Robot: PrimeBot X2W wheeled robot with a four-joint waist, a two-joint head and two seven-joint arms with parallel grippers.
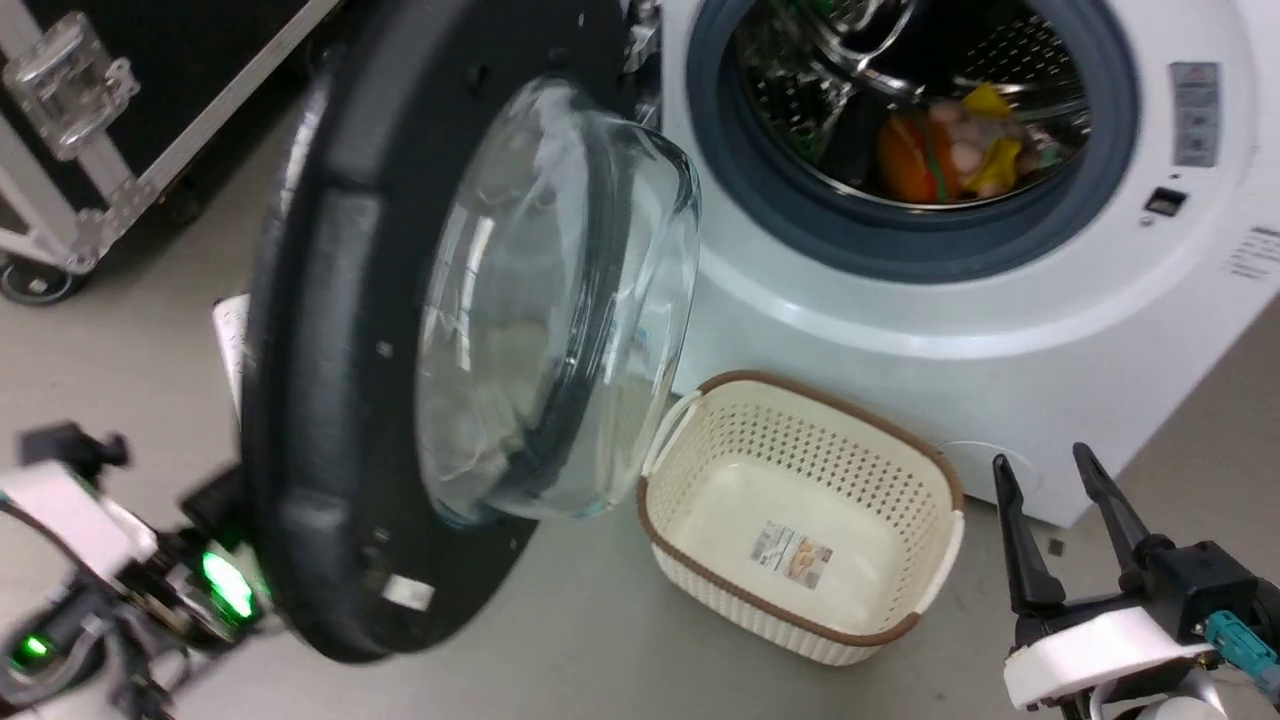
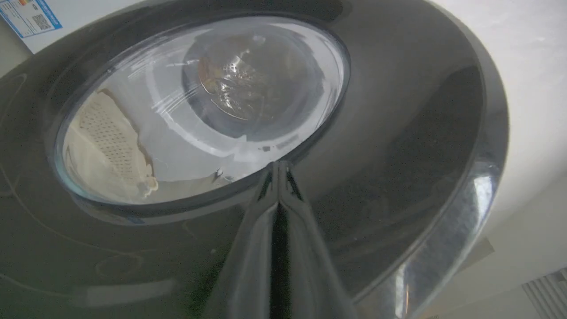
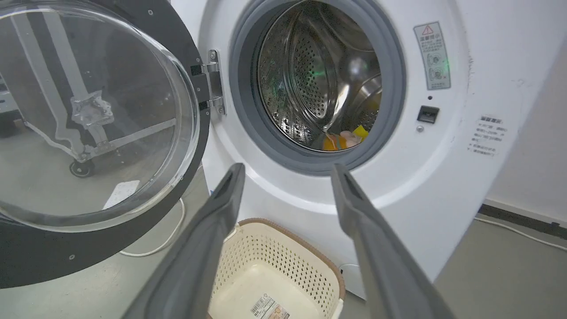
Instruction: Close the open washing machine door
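Doors: one round glossy black-rimmed washing machine door, open at 9 o'clock of steel drum. Two grippers: left gripper jaws pressed together at door's outer face; right gripper jaws spread. One cream perforated basket, 6 o'clock.

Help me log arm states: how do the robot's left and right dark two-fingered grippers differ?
The left gripper has its fingers pressed together; the right gripper has them spread apart. The left's tips appear to rest on the glossy black-rimmed round washing machine door; the right points toward the white washing machine front, touching nothing. Both have long dark fingers.
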